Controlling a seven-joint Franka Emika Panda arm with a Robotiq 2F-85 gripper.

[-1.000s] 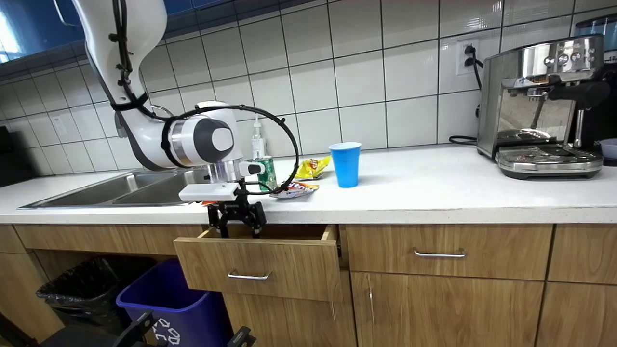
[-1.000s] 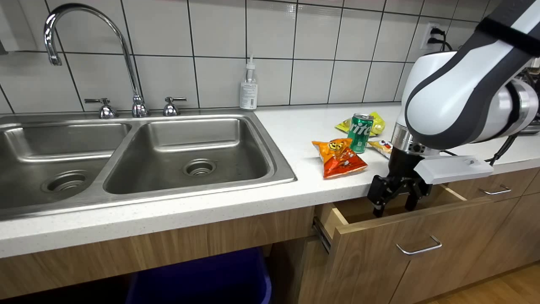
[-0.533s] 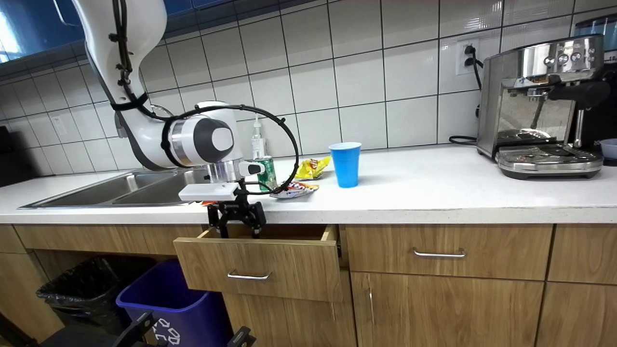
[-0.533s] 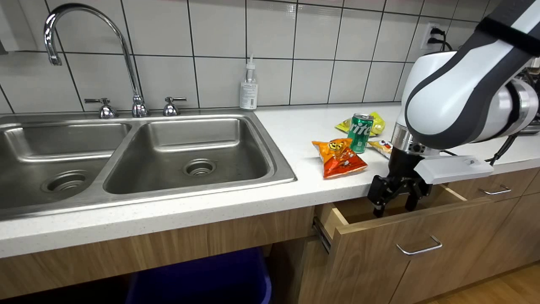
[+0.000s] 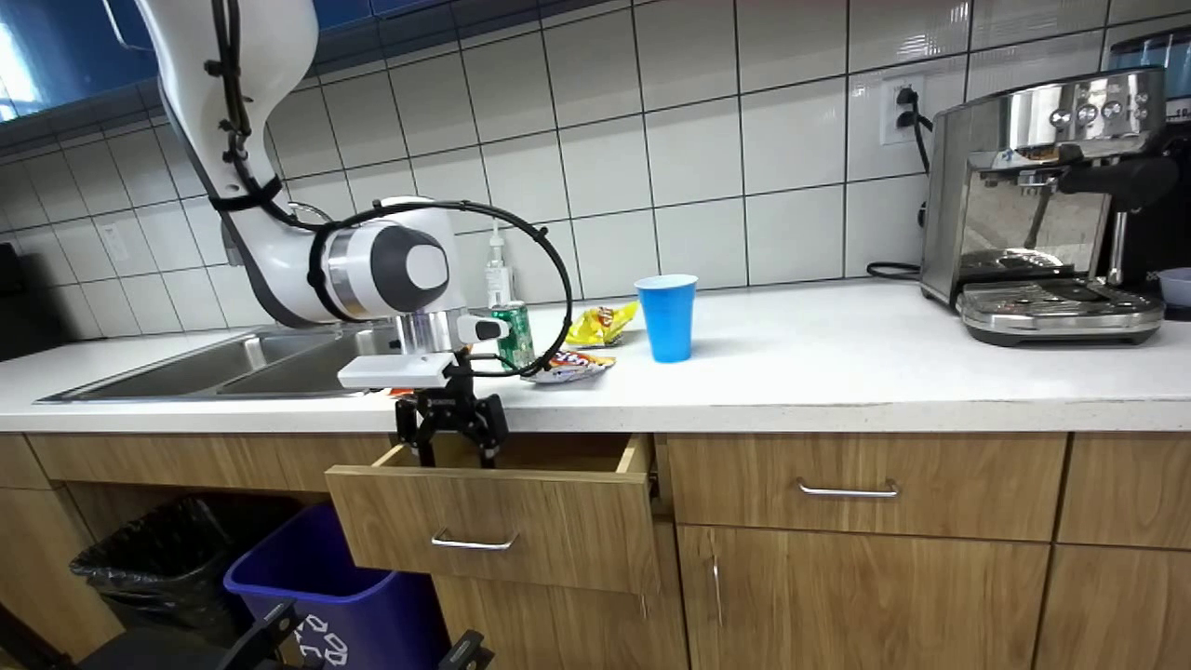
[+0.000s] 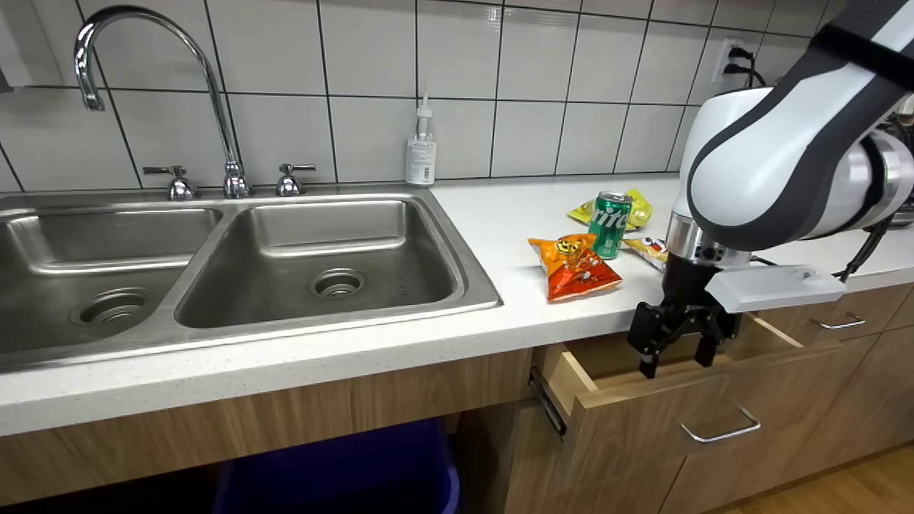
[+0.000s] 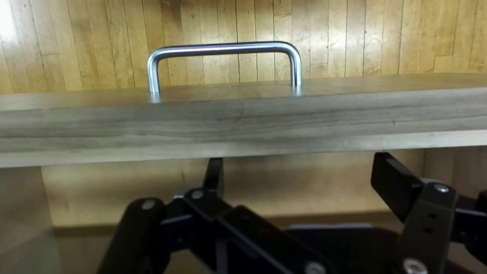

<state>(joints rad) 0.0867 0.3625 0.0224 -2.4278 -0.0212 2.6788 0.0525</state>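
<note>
Drawer (image 6: 628, 435), wood-grain front panel (image 5: 558, 530) with bright metal U-shaped handle (image 7: 224, 48), pale wood interior (image 7: 114, 194); partway out beneath white countertop (image 6: 518, 214). Gripper (image 6: 677, 362), black, two-fingered: wide apart at fingertips (image 7: 393, 179), gripping nothing, inside drawer just behind front panel; contact with it unclear. Farther back, on countertop: orange snack bag (image 6: 575, 271), green Sprite can (image 6: 609, 228), yellow snack bag (image 6: 640, 209) behind can.

White glare washes patches of blue cabinet (image 5: 74, 56) and wooden floor (image 7: 236, 23).
</note>
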